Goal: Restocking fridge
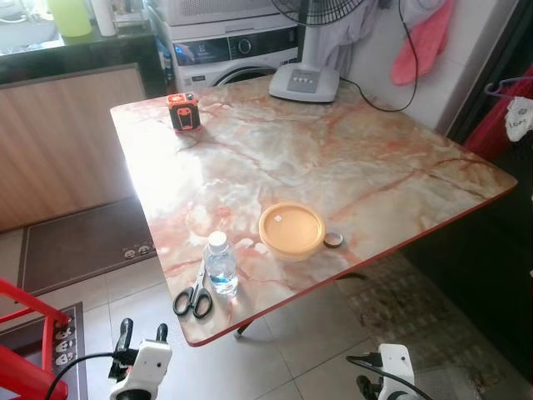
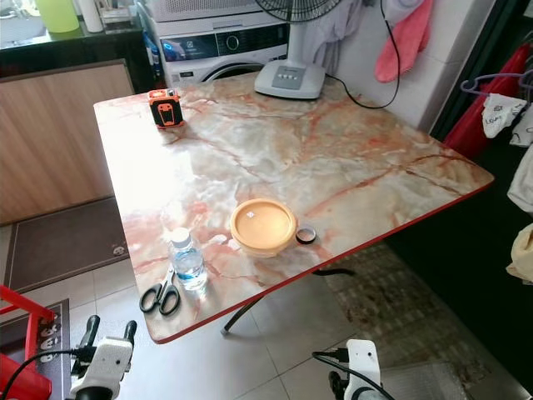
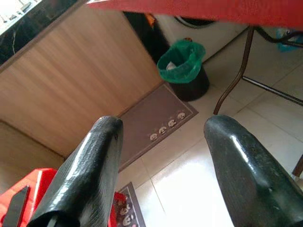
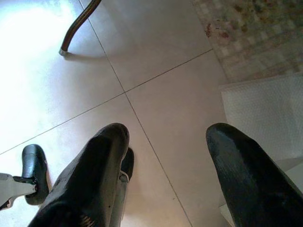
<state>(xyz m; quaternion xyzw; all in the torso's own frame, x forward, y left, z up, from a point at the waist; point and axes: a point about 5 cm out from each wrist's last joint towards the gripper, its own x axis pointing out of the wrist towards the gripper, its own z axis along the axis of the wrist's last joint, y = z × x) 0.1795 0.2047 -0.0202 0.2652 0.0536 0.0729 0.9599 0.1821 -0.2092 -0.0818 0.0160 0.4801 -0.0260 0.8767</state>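
A small clear water bottle (image 1: 221,265) with a white cap stands upright near the front left corner of the marble-patterned table (image 1: 350,158). To its right sits an orange lidded container (image 1: 291,229), with a small roll of tape beside it. Both arms hang low in front of the table edge, below the tabletop. My left gripper (image 1: 142,333) is open and holds nothing; its fingers (image 3: 90,165) frame the floor under the table. My right gripper (image 4: 165,142) is open too, over bare floor tiles.
Black scissors (image 1: 194,297) lie at the table's front corner beside the bottle. An orange-black device (image 1: 183,112) and a fan base (image 1: 304,82) stand at the far edge. A washing machine (image 1: 233,50) is behind. A green-lined bin (image 3: 183,66) stands under the table; a red frame (image 1: 25,333) is at left.
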